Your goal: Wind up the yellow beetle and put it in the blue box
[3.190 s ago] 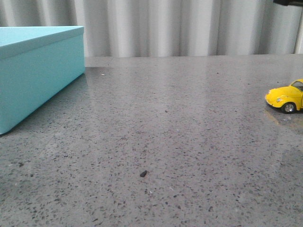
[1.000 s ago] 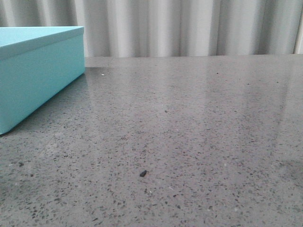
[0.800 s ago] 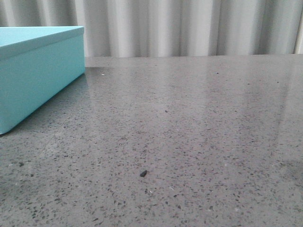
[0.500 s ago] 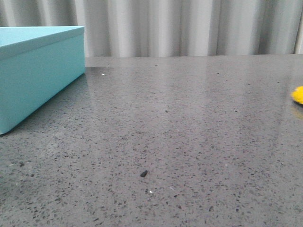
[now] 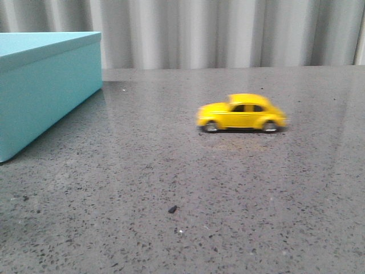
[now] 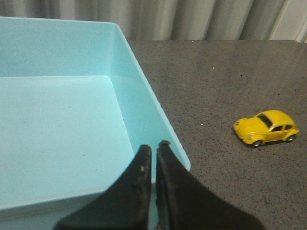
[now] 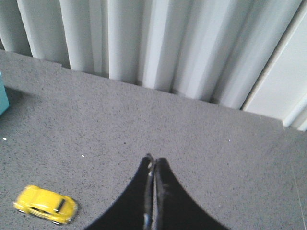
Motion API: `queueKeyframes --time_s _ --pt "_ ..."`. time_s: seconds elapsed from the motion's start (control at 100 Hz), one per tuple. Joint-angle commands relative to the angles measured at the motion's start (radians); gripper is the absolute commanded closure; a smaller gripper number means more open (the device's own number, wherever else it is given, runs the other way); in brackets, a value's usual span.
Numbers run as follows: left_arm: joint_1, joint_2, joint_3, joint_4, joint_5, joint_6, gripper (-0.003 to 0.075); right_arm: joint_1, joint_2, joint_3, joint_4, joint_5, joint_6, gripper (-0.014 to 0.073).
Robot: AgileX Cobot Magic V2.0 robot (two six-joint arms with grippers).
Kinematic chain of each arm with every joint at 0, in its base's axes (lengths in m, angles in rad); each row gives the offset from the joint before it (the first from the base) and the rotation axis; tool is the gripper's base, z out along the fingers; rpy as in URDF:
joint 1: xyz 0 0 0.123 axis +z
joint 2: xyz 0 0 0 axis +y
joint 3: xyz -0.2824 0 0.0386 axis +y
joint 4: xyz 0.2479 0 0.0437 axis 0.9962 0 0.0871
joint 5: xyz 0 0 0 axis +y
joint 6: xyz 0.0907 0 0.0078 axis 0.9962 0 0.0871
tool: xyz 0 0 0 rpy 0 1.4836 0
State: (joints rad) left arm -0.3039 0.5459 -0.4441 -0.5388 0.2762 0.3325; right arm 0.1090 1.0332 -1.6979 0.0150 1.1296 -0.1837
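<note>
I count one table [image 5: 239, 188], one blue box [image 5: 45, 91] lidless at its left, two grippers, left [image 6: 154, 152] and right [image 7: 152, 162], both closed and empty, and one yellow beetle [image 5: 242, 113] mid-table, blurred.

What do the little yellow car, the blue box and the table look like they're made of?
Yellow car: glossy painted shell, likely metal or hard plastic; its roof catches highlights. It is blurred in the front view.
Blue box: flat matte walls with crisp edges, probably card or thin plastic.
Table: speckled grey polished stone or composite; it faintly mirrors the box.
</note>
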Motion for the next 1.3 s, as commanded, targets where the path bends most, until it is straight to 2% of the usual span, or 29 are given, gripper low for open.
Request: queueKeyframes --time_s 0.0,0.2,0.34,0.41,0.48,0.54,0.6,0.67,0.73,0.85,1.06,1.17,1.29 --pt "-0.008 0.01 -0.03 -0.013 -0.057 0.025 0.0741 0.027 -0.046 -0.02 -0.003 -0.073 -0.016 0.0645" --pt "-0.008 0.044 -0.074 -0.013 -0.05 0.189 0.0741 0.126 -0.122 0.129 -0.003 -0.195 -0.021 0.0645" --pt "-0.008 0.138 -0.163 -0.005 -0.012 0.249 0.0739 0.154 -0.188 0.326 -0.003 -0.324 -0.06 0.0645" --pt "-0.008 0.199 -0.221 0.003 0.038 0.3 0.0713 0.154 -0.226 0.431 -0.005 -0.409 -0.068 0.0645" --pt "-0.008 0.265 -0.279 0.005 0.086 0.372 0.0632 0.154 -0.263 0.527 -0.005 -0.495 -0.08 0.0645" --pt "-0.008 0.325 -0.328 0.005 0.116 0.429 0.0518 0.154 -0.29 0.598 -0.005 -0.554 -0.08 0.0645" --pt "-0.01 0.38 -0.373 0.005 0.123 0.464 0.0398 0.154 -0.305 0.649 -0.005 -0.58 -0.08 0.0645" --pt "-0.028 0.448 -0.424 0.007 0.136 0.469 0.0319 0.154 -0.317 0.684 -0.005 -0.584 -0.08 0.0645" --pt "-0.044 0.512 -0.471 0.007 0.159 0.469 0.0323 0.154 -0.319 0.699 -0.005 -0.575 -0.08 0.0645" --pt "-0.078 0.634 -0.59 0.032 0.229 0.47 0.0392 0.154 -0.322 0.7 0.003 -0.572 -0.08 0.0645" --pt "-0.144 0.812 -0.852 0.333 0.477 0.472 0.0403 0.154 -0.322 0.7 0.003 -0.568 -0.08 0.0646" --pt "-0.199 0.882 -0.94 0.487 0.57 0.509 0.0339 0.154 -0.322 0.7 0.025 -0.561 -0.08 0.0646" --pt "-0.217 0.938 -0.982 0.492 0.616 0.521 0.0232 0.154 -0.322 0.7 0.047 -0.552 -0.08 0.0646"
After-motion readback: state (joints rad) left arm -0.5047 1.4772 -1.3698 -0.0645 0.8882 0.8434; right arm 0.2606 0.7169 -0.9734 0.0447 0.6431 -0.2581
